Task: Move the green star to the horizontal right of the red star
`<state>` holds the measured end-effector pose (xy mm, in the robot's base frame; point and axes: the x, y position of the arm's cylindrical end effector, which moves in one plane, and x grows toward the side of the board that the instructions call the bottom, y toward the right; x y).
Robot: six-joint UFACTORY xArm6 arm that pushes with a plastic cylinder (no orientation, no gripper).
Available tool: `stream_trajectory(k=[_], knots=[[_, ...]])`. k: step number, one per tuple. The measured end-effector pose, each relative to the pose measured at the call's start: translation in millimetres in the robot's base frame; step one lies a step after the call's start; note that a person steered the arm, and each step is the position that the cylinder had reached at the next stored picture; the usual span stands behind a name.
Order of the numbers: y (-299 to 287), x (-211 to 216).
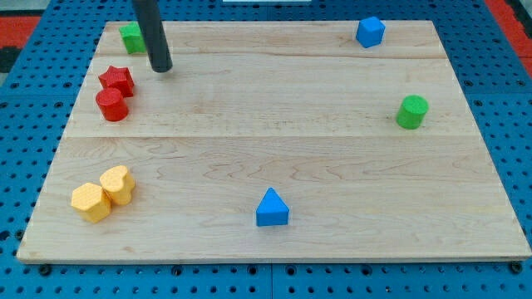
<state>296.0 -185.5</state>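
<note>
My tip (pixel 162 68) sat just right of the green star (pixel 130 36) at the surface's (pixel 274 158) top-left edge — red star (pixel 117 80) just below, open board to its right; no hand fitted.

Tool tip (pixel 162 68) beside green star (pixel 130 36)

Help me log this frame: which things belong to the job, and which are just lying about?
Job: green star, partly behind the rod; red star; my tip, right of both.

Lying about: red cylinder, two yellow blocks, blue triangle, blue cube, green cylinder.
</note>
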Motion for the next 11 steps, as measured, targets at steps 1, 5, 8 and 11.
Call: stream_trajectory(k=[1, 5, 8, 11], knots=[[-43.7, 8.0], [-82.8, -81.9], [52.2, -59.4], [68.9, 6.8]])
